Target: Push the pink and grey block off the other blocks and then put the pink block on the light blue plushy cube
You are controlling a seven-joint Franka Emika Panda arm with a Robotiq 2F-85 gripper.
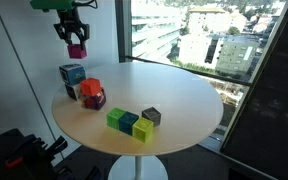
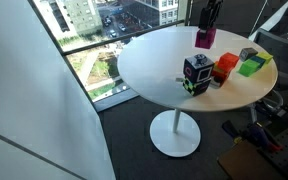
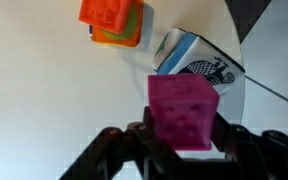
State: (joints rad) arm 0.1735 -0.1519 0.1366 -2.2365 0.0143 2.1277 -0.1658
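My gripper (image 1: 75,40) is shut on the pink block (image 1: 77,49) and holds it in the air above the round white table (image 1: 184,100). In the wrist view the pink block (image 3: 184,112) sits between my two fingers (image 3: 184,140), above and just beside the light blue plushy cube (image 3: 194,62). The plushy cube (image 1: 72,74) stands near the table's edge; it also shows in an exterior view (image 2: 197,75). The grey block (image 1: 151,116) rests on the table next to the row of green (image 1: 115,119), teal-blue (image 1: 130,123) and yellow-green (image 1: 144,130) blocks.
A multicoloured cube with an orange-red block on top (image 1: 91,93) stands right beside the plushy cube, also in the wrist view (image 3: 112,22). A large window (image 1: 204,40) lies behind the table. Dark equipment (image 1: 14,155) sits on the floor by the table.
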